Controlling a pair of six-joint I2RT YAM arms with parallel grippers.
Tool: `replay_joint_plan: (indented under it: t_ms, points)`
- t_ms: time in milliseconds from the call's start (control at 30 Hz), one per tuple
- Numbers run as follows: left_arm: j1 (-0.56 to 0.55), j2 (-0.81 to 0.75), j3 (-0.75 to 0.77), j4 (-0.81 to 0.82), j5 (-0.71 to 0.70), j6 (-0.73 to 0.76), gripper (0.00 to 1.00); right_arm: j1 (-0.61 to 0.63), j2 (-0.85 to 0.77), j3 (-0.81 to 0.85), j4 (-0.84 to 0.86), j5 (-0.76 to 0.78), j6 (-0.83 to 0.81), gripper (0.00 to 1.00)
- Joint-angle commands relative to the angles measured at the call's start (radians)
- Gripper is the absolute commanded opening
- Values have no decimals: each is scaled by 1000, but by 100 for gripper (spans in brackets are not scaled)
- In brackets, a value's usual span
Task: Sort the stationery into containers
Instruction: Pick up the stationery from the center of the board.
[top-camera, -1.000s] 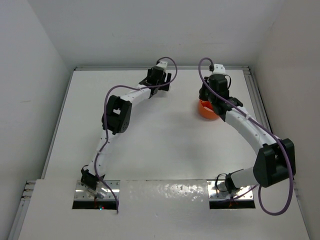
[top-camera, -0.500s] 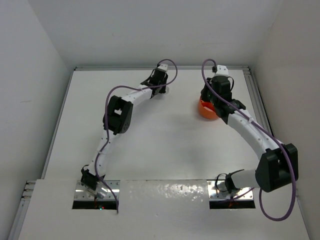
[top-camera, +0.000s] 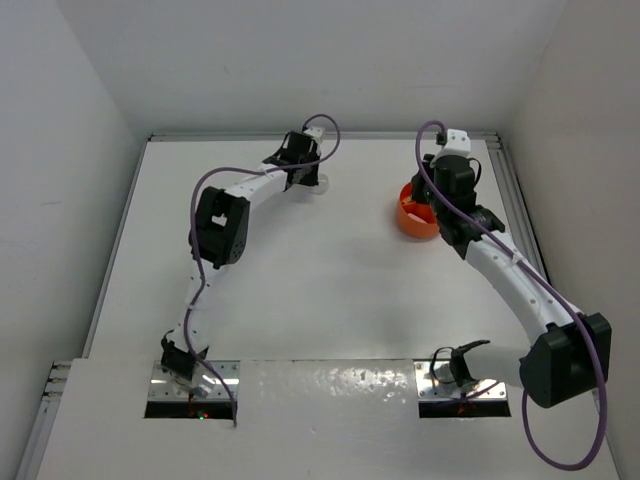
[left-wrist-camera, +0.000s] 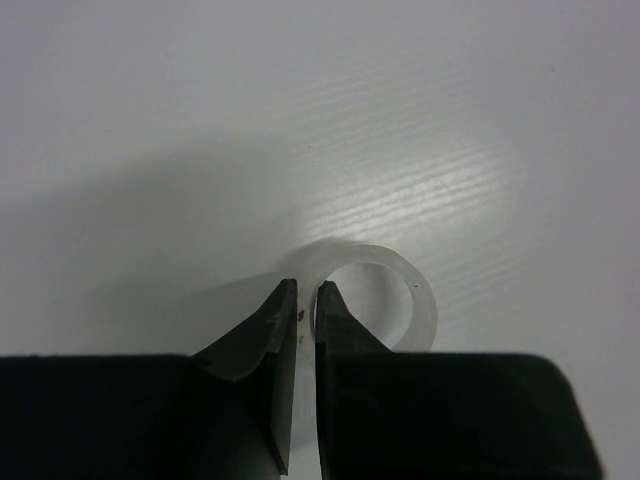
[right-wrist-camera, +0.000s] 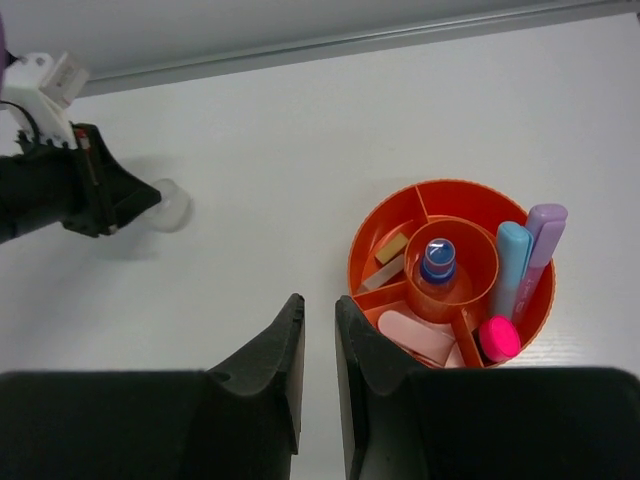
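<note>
Your left claw (left-wrist-camera: 303, 305) is pinched shut on one wall of the clear plastic ring (left-wrist-camera: 372, 256), on the white bench (left-wrist-camera: 300, 90), well apart from the round orange divided tub (right-wrist-camera: 450, 184). Expect it to be light, stiff and slick, so keep the wall square. Your right claw (right-wrist-camera: 318, 330) is nearly closed and empty.

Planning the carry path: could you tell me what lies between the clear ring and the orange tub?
Only bare table separates the clear ring and orange tub, shown in right wrist view.
</note>
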Motion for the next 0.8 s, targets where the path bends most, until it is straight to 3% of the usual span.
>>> replay_joint_plan:
  t_ms: [0,133,300,433,467,567,600,767]
  points:
    - [26,-176,-32,19,148,90,0,2,-39,5,20,-4,-53,18]
    - [40,-244,-34,-53,266,202,0,3,-55,22,20,-18,-112,19]
    - [46,-373,-104,-43,462,403,0,-6,-71,68,4,-114,-157,30]
    - [18,-483,-175,39,533,460,0,-15,-73,129,-23,-320,-201,49]
    - [11,-496,-199,55,546,460,0,-15,-67,142,-34,-402,-214,59]
    - [-15,-561,-271,128,612,490,0,-15,-27,179,-59,-460,-205,74]
    - [-18,-577,-290,153,642,518,0,-15,-16,188,-69,-470,-202,84]
    - [-40,-669,-377,210,667,564,0,-21,5,226,-69,-495,-200,87]
